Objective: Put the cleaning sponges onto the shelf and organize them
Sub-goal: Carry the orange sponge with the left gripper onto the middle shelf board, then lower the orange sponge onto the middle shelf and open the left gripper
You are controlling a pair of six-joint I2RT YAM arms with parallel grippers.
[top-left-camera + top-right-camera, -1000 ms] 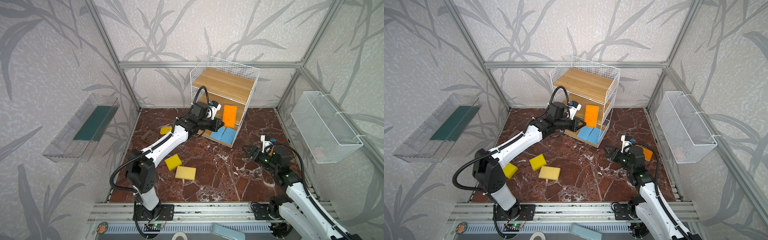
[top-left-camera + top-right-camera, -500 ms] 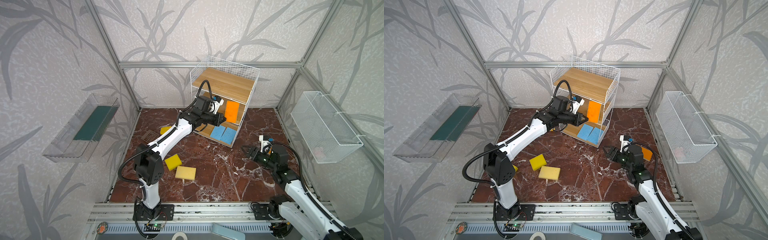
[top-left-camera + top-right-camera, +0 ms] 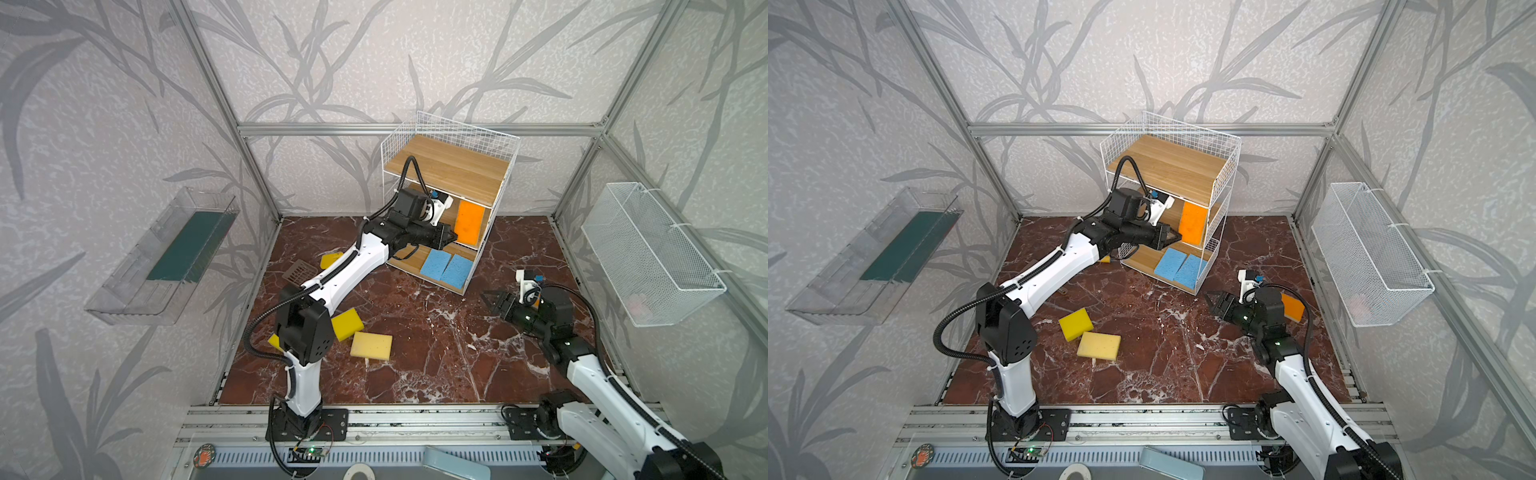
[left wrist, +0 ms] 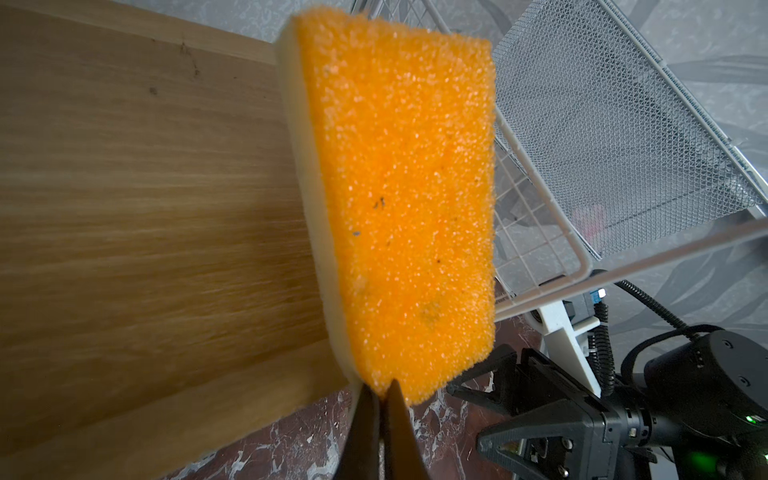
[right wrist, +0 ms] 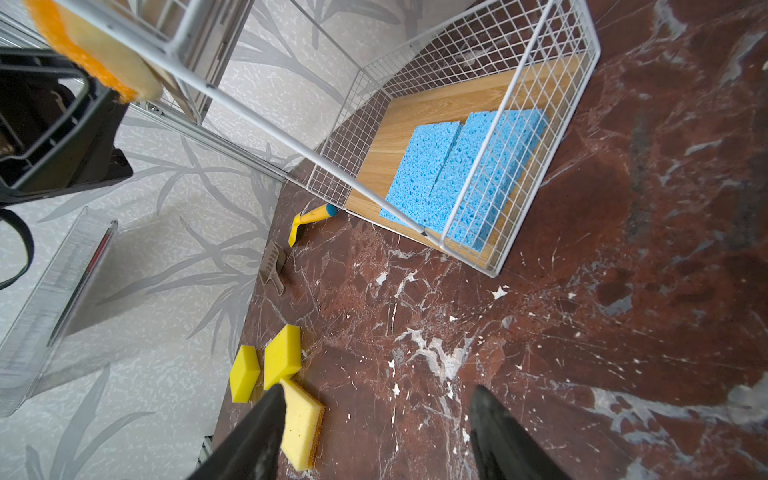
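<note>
The shelf (image 3: pixel 451 166) stands at the back, a white wire rack with wooden boards. My left gripper (image 3: pixel 453 237) (image 4: pixel 380 395) is shut on the near edge of an orange sponge (image 3: pixel 469 223) (image 4: pixel 399 199), holding it on edge at the middle tier, against the board. Two blue sponges (image 3: pixel 446 268) (image 5: pixel 461 174) lie side by side on the bottom board. On the floor at the left lie two yellow sponges (image 5: pixel 245 374) (image 5: pixel 282 355) and a pale one with an orange underside (image 3: pixel 371 345). Another orange sponge (image 3: pixel 1292 307) shows behind my right arm. My right gripper (image 3: pixel 492 299) (image 5: pixel 374 432) hangs open and empty over the floor.
A yellow scoop (image 3: pixel 331 259) and a brown slotted piece (image 3: pixel 299 272) lie on the floor left of the shelf. A clear plastic tray (image 3: pixel 166 257) hangs on the left wall. A white mesh basket (image 3: pixel 652 253) hangs on the right wall.
My left gripper has moved the orange sponge a little rightward and farther in at the middle tier. The right arm has barely shifted.
</note>
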